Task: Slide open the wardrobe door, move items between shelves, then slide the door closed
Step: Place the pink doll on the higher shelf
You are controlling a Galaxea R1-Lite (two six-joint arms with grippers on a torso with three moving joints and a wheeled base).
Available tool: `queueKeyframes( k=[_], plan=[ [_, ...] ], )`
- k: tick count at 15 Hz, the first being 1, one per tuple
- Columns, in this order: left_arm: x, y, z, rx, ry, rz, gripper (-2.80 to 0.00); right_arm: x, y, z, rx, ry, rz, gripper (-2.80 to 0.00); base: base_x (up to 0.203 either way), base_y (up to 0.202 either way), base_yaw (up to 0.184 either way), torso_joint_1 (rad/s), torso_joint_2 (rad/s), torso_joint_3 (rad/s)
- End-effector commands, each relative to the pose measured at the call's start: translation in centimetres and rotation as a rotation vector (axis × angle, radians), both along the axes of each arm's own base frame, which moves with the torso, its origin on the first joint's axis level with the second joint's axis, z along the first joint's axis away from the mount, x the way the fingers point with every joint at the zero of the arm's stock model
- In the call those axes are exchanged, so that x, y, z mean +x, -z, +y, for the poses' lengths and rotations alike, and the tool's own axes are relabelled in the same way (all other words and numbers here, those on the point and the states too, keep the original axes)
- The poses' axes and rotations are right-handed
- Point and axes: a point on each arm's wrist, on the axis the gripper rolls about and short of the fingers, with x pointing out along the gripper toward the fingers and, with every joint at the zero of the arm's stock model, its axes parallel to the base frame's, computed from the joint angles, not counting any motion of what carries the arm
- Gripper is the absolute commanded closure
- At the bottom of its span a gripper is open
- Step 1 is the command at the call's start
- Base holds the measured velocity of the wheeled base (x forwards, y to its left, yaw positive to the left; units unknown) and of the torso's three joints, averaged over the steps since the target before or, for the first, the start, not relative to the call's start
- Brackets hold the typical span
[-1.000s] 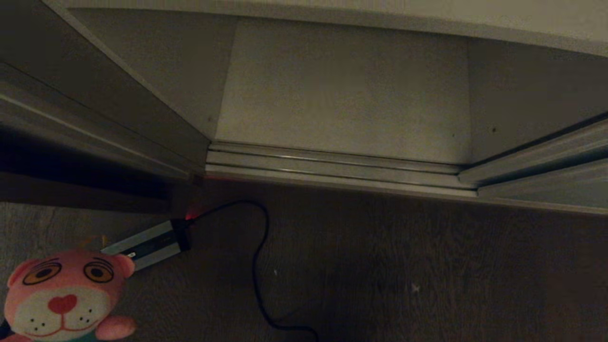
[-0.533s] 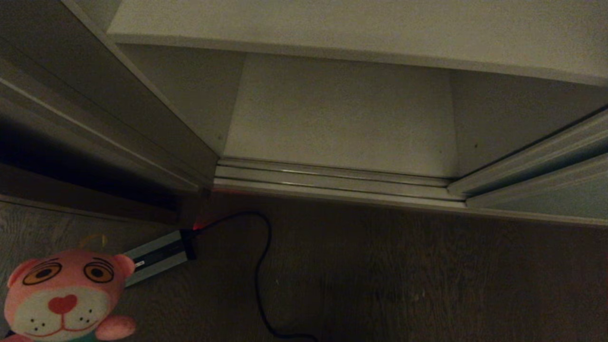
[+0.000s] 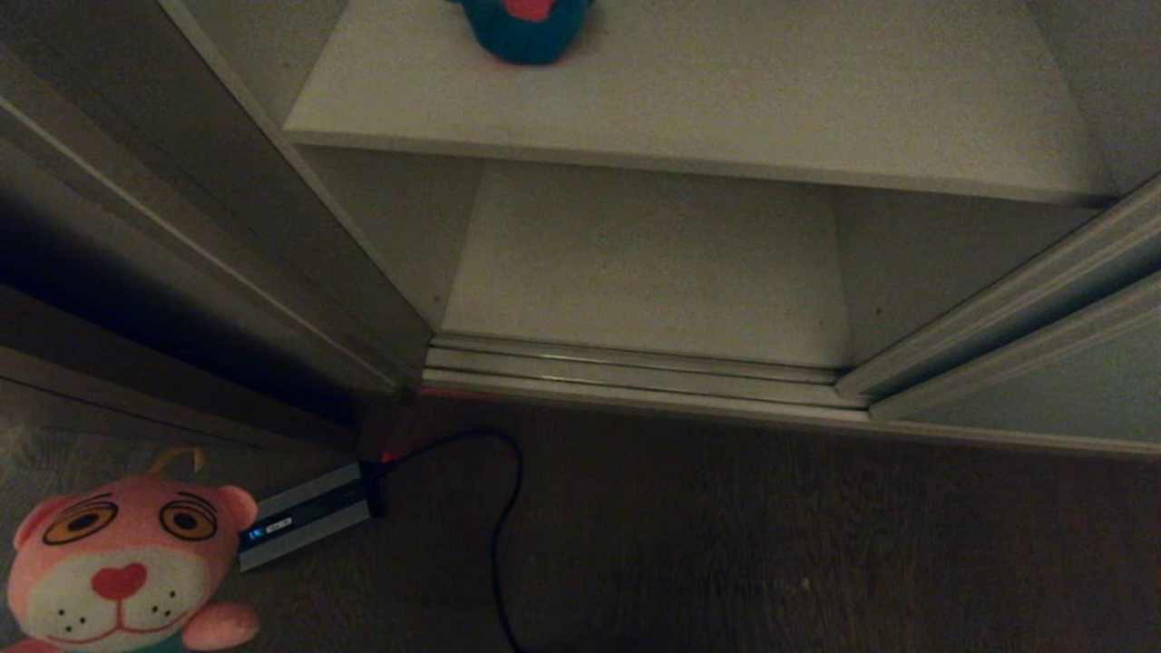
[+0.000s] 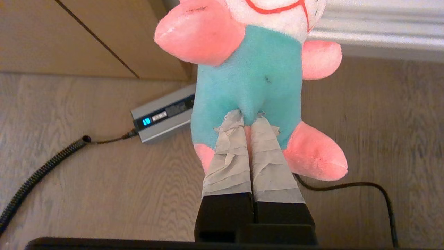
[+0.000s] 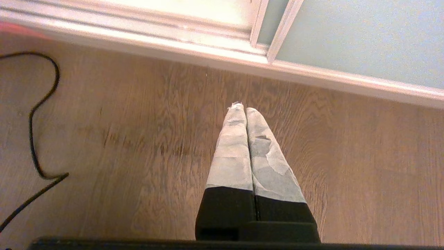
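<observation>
Risk: pink toy (image 4: pixel 249 80) is pinched only by a fold at its crotch, so it could be shaken loose w/ torso movement and dropped on the floor (image 3: pixel 726 544). Left gripper (image 4: pixel 250 122) is clamped on it, at 7 o'clock in head view. Right gripper (image 5: pixel 242 108) is closed, empty. Teal bear (image 3: pixel 526 27) is seen at 12, on upper shelf (image 3: pixel 726 118); door (image 3: pixel 1043 399) slid open.

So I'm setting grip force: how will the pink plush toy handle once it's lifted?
Probably soft and floppy: the left gripper pinches into the pink plush toy's teal shirt. Likely light for its size, held by that small pinch. Fuzzy fabric seems unlikely to slip.
</observation>
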Motion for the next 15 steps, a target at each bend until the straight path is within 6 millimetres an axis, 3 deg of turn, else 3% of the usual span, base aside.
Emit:
queueKeyframes(
  k=[1, 15],
  plan=[
    [0.03, -0.02, 0.0, 0.0, 0.0, 0.001, 0.0, 0.01, 0.09, 0.0, 0.0, 0.001, 0.002, 0.0, 0.0, 0.0, 0.0, -0.002, 0.0, 0.193],
    [0.03, 0.03, 0.0, 0.013, 0.0, 0.006, 0.0, 0.01, 0.09, 0.0, 0.0, 0.0, 0.002, 0.0, 0.0, 0.0, 0.0, 0.002, 0.0, 0.187]
  ],
)
